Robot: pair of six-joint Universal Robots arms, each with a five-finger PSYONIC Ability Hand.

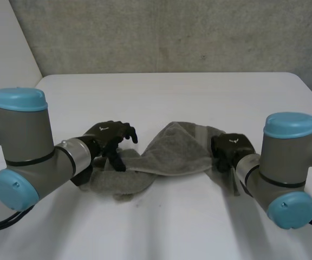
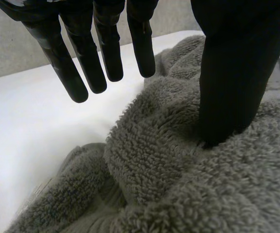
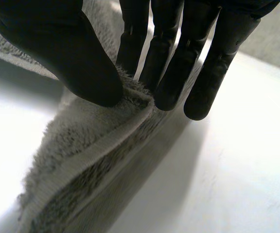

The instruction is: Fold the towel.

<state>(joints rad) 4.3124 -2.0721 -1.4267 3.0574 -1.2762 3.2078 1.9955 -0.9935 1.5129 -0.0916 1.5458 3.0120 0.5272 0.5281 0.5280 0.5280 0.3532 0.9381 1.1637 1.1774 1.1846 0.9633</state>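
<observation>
A grey towel (image 1: 169,154) lies crumpled in a loose heap across the middle of the white table (image 1: 172,89). My left hand (image 1: 110,136) is over the towel's left end. In the left wrist view its thumb (image 2: 232,73) presses down into the pile of the towel (image 2: 179,170), while its straight, spread fingers (image 2: 84,63) hang above the table, clear of the cloth. My right hand (image 1: 231,149) is at the towel's right edge. In the right wrist view its thumb (image 3: 67,53) and fingers (image 3: 171,63) pinch a hemmed edge of the towel (image 3: 81,145) and hold it off the table.
The table's far edge meets a grey wall (image 1: 172,32). Both grey arms with light-blue caps (image 1: 18,100) (image 1: 290,124) stand near the table's front, one on each side of the towel.
</observation>
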